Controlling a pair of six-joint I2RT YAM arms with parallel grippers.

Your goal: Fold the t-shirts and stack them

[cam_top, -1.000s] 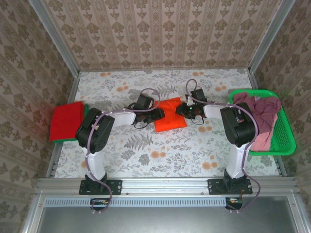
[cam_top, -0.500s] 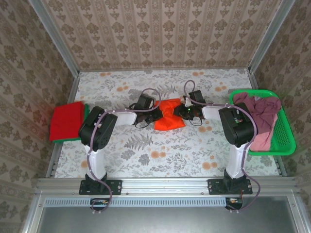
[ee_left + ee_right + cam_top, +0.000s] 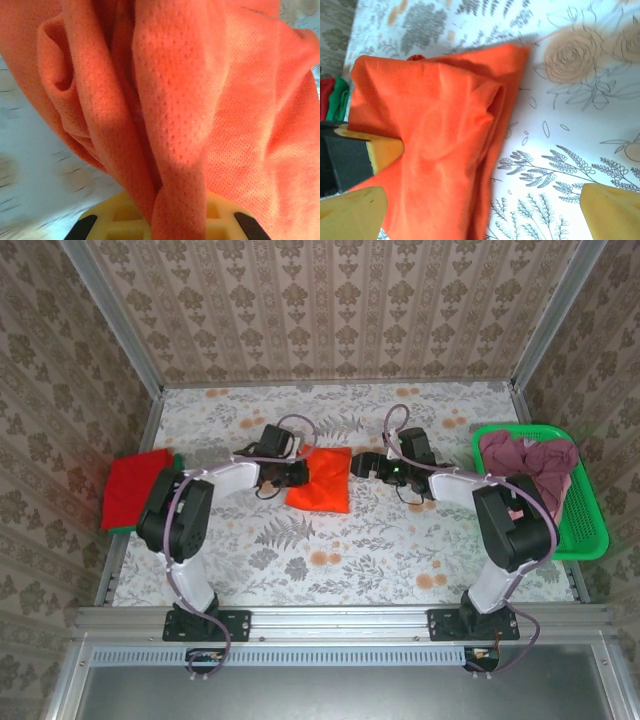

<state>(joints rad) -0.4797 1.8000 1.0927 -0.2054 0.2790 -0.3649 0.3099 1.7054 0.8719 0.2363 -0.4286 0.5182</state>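
L gripper (image 3: 297, 472) pinching orange tee (image 3: 320, 482), which has slid left since 0.5 s ago. R gripper (image 3: 362, 466) spread wide, has let go, just beside it.

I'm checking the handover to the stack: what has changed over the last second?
The left gripper, shut on the orange t-shirt, has dragged it leftward, toward the red t-shirt. The right gripper has let go and stands open by its right edge. The red t-shirt and the mauve t-shirts in the green basket have not moved.
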